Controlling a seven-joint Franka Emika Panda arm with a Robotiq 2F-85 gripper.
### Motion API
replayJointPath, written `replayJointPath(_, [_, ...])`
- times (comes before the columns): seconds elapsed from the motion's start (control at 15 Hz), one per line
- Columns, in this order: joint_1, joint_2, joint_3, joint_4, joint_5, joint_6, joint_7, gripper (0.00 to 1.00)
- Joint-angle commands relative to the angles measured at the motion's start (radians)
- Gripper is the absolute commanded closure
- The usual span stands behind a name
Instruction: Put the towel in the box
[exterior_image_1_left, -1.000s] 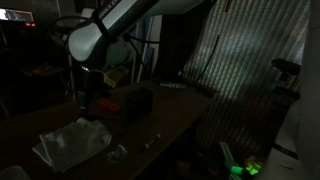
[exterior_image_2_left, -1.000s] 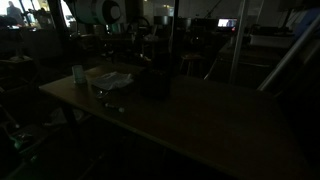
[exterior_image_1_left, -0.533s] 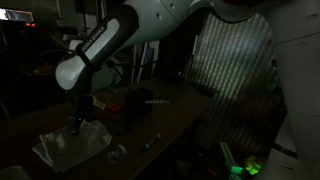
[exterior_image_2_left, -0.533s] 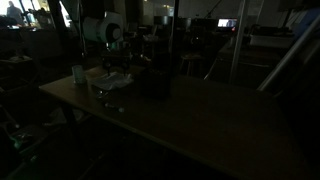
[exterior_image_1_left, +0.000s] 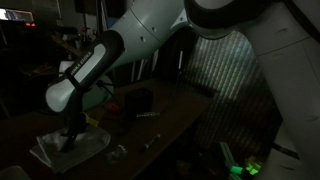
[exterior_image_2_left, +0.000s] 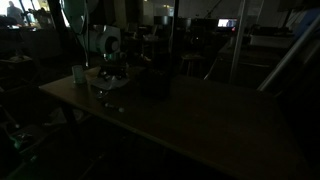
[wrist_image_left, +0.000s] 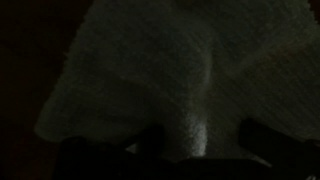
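Note:
The scene is very dark. The towel (exterior_image_1_left: 88, 146) is a pale crumpled cloth lying on the near end of the table; it also shows in the exterior view (exterior_image_2_left: 114, 79). The box (exterior_image_1_left: 137, 102) is a dark block further along the table, also visible in the exterior view (exterior_image_2_left: 153, 81). My gripper (exterior_image_1_left: 70, 140) is down on the towel, pointing straight down. In the wrist view the towel (wrist_image_left: 150, 70) fills the frame. My gripper's (wrist_image_left: 200, 150) two fingers stand wide apart with a raised fold of the towel between them, not pinched.
A small pale cup (exterior_image_2_left: 78, 73) stands at the table's end beside the towel. Small bits lie on the table near the front edge (exterior_image_1_left: 118, 152). A striped curtain or blind (exterior_image_1_left: 235, 60) and green lights (exterior_image_1_left: 245, 166) are beyond the table.
The arm has swung from beyond the towel over to it and come down onto it. The towel and box have not moved.

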Motion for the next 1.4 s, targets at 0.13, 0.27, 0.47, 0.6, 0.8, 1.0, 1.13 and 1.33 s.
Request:
replayJointPath(0.13, [-0.005, 0.004, 0.001, 0.012, -0.019, -0.004, 0.004, 0.58])
replayJointPath(0.27, [-0.014, -0.025, 0.004, -0.012, -0.014, 0.003, 0.002, 0.73])
replayJointPath(0.47, [-0.025, -0.057, 0.005, -0.030, -0.007, 0.009, 0.006, 0.95])
replayJointPath(0.6, [-0.032, -0.084, 0.003, -0.047, -0.005, 0.014, 0.010, 1.00])
replayJointPath(0.8, [-0.049, -0.128, 0.002, -0.080, 0.002, 0.024, 0.013, 1.00])
replayJointPath(1.0, [-0.069, -0.194, -0.006, -0.136, 0.007, 0.032, 0.021, 1.00])
replayJointPath(1.13, [-0.087, -0.251, -0.016, -0.184, 0.012, 0.041, 0.029, 1.00])
replayJointPath(1.33, [-0.124, -0.359, -0.045, -0.262, 0.021, 0.053, 0.050, 1.00])
